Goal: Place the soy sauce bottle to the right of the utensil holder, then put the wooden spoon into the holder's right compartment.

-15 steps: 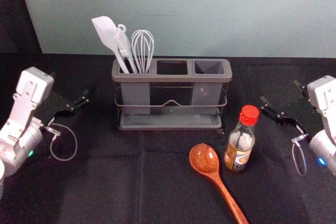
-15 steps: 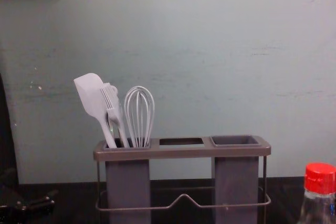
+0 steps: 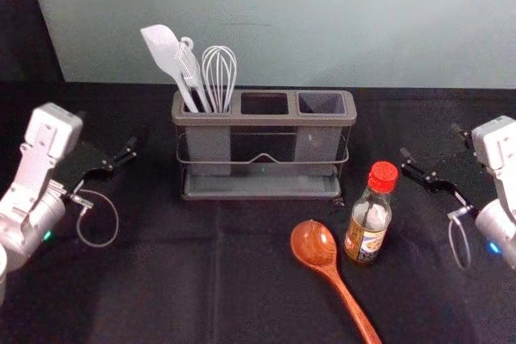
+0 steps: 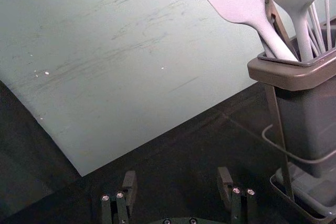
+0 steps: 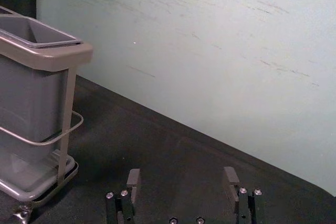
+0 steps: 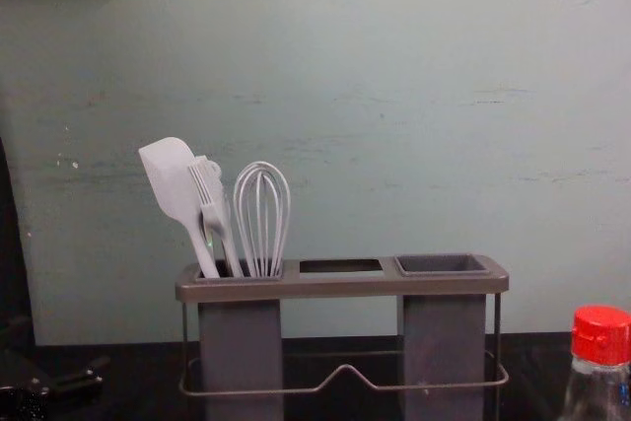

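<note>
Colours noted: we record a bright red cap (image 3: 383,176) on the soy sauce bottle (image 3: 376,214), its label (image 3: 364,242) patterned in white, yellow and dark print. We log the wooden spoon (image 3: 314,244) as reddish brown (darker grain streaks in the bowl). Utensil holder (image 3: 262,119): grey-brown frame, greyer cups. Spatula (image 3: 164,51) and whisk (image 3: 218,78): pale grey-white. Cloth (image 3: 161,288): black. Wall (image 6: 394,66): grey-green, scattered dark streaks. We see one green light (image 3: 47,234), one blue light (image 3: 493,247).

In the head view, the wooden spoon (image 3: 321,251) loses its handle tip off the edge at five o'clock. The chest view cuts off the soy sauce bottle (image 6: 595,382) at four o'clock and the utensil holder (image 6: 345,289) at six.
</note>
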Robot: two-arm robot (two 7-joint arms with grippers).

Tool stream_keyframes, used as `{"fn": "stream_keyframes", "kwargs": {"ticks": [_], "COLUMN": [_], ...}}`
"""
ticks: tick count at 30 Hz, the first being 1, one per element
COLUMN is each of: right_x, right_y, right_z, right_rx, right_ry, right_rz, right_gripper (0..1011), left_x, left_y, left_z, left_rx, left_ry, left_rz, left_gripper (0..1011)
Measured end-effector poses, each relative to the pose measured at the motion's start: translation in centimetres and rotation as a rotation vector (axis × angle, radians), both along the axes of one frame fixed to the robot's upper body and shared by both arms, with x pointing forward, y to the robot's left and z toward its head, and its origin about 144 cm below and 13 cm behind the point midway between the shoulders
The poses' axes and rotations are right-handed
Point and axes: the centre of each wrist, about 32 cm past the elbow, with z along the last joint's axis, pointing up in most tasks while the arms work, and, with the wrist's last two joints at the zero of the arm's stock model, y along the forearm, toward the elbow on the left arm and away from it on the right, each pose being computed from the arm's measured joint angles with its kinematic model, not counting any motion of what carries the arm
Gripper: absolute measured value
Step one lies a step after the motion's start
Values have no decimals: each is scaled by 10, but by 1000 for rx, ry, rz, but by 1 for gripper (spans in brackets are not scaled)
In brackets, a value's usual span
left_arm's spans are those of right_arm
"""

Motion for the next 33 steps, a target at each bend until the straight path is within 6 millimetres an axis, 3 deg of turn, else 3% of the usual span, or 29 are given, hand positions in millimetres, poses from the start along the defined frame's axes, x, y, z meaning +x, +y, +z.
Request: {"fn": "stream_keyframes", "kwargs": {"ticks": [33], "right_x": [0], "right_y": [0], "right_z": [0], "right_rx": [0], "right_ry": [0], "right_rz": [0], "right_gripper": [1002], "left_x": [0], "left_y": [0], "left_z": [0], "left_rx": [0], "left_ry": [0], "left_rz": [0], "left_gripper": [1005]}}
